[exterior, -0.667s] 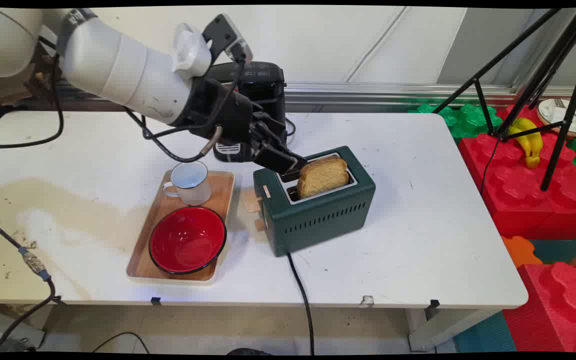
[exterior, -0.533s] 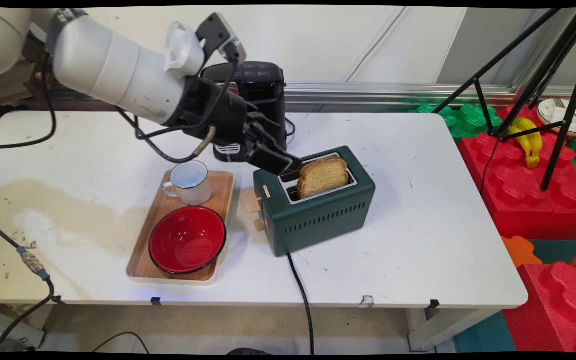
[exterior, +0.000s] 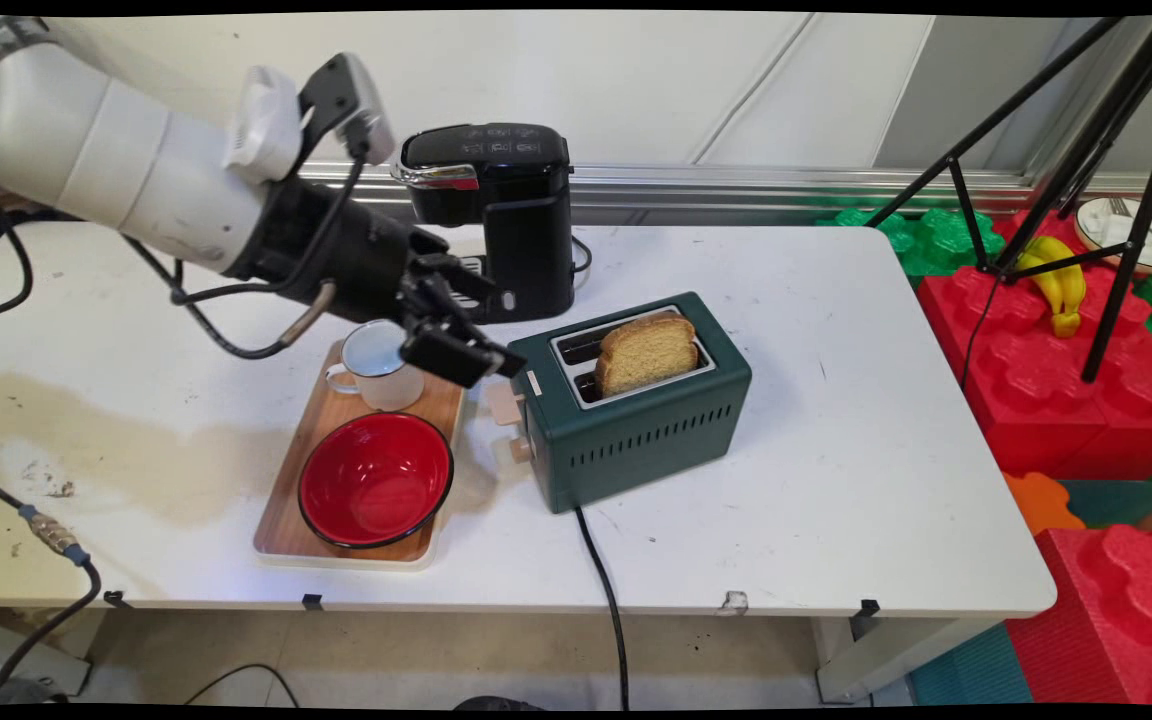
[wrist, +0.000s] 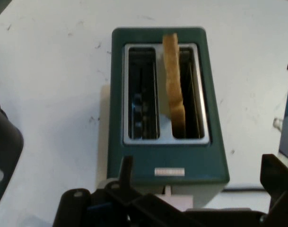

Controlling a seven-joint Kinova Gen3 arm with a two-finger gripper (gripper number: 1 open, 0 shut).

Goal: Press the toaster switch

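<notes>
Gripper (exterior: 476, 362) hovering by the toaster's (exterior: 636, 420) lever end, jaws spread and empty.

The toast (exterior: 646, 352) is standing on edge in the nearer slot, half out, so its crust is showing above the rim; its long axis is running along the slot, away from the gripper. Mug (exterior: 379, 365) and bowl (exterior: 376, 478) are sitting on the tray (exterior: 296, 470) beside it.
</notes>
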